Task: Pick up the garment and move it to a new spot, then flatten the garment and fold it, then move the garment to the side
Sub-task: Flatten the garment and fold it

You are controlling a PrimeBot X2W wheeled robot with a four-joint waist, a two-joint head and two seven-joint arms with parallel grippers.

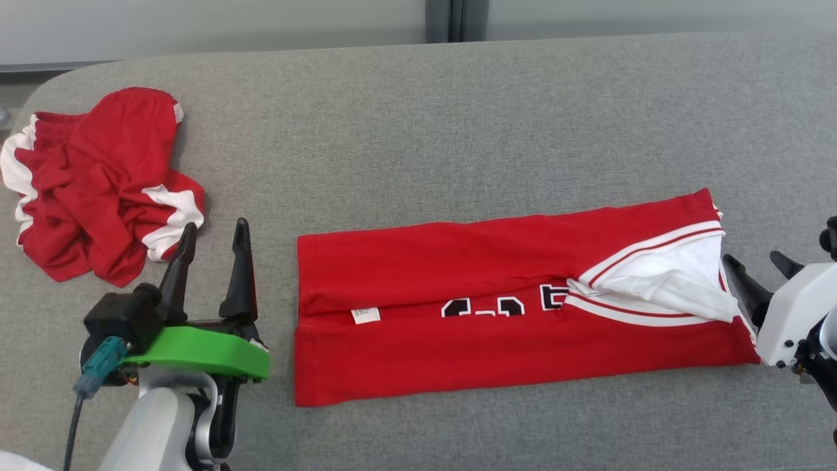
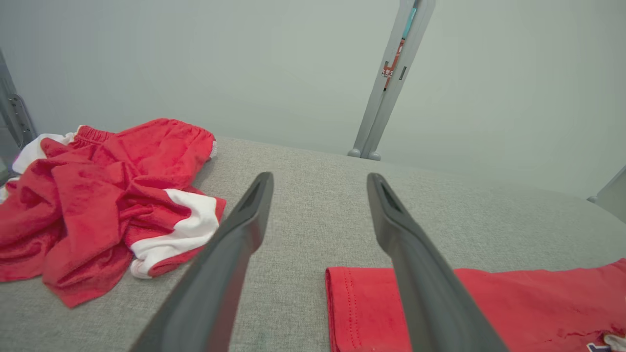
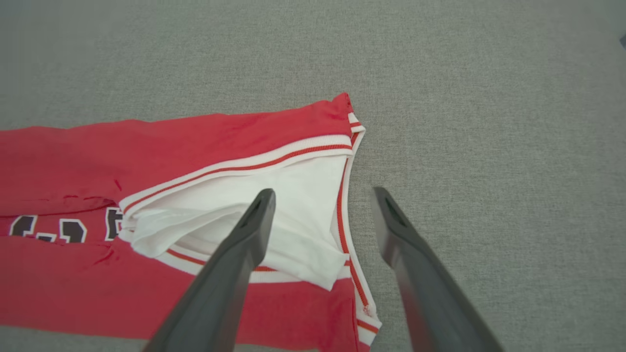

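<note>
Two red garments lie on the grey cloth-covered table [image 1: 458,118], and the one in hand is the jersey [image 1: 523,353]. It stretches as a long band across the middle, its upper and lower edges turned in to meet along a line where black-and-white numerals [image 1: 484,307] and a small white label [image 1: 365,315] peek out. At its right end a white-trimmed opening [image 1: 660,278] gapes and shows white inner cloth. The left gripper [image 1: 216,226] stands just beside the band's left end, its fingers spread wide and holding nothing. The right gripper [image 1: 751,256] sits just off the right end, likewise wide apart and empty; in the right wrist view one of its fingers [image 3: 230,264] hangs over the white cloth without visibly touching it. I judge the lengthwise fold done and the crosswise fold due. That calls for pinching one end through all its layers and carrying it over onto the other, minding the loose white flap, which could bunch. Moving the jersey aside would come after. The crumpled shorts [image 1: 98,190] lie well apart at the far left. As for containers, nothing here serves as one, and both garments rest directly on the table.
</note>
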